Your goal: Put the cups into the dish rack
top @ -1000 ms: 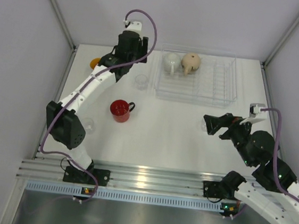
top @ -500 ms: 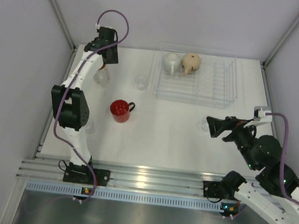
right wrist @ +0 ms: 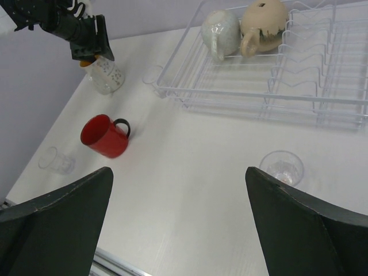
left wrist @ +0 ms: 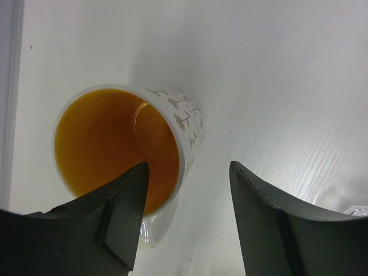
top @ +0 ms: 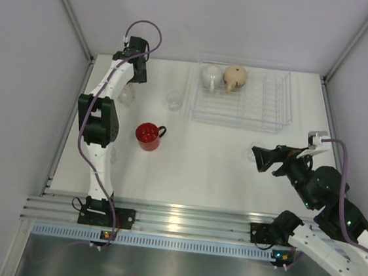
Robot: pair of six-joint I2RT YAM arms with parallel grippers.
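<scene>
Hovers with left fingers [left wrist: 123, 224] spread over the upright orange-lined cup [left wrist: 115, 144], mouth toward 10 o'clock, wall between them; leaves right fingers [right wrist: 57, 230], likewise spread, well apart.

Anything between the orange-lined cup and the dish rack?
Yes: a small clear glass stands between the orange-lined cup and the dish rack, near its left edge. Nothing visible separates the left gripper from the cup.
</scene>
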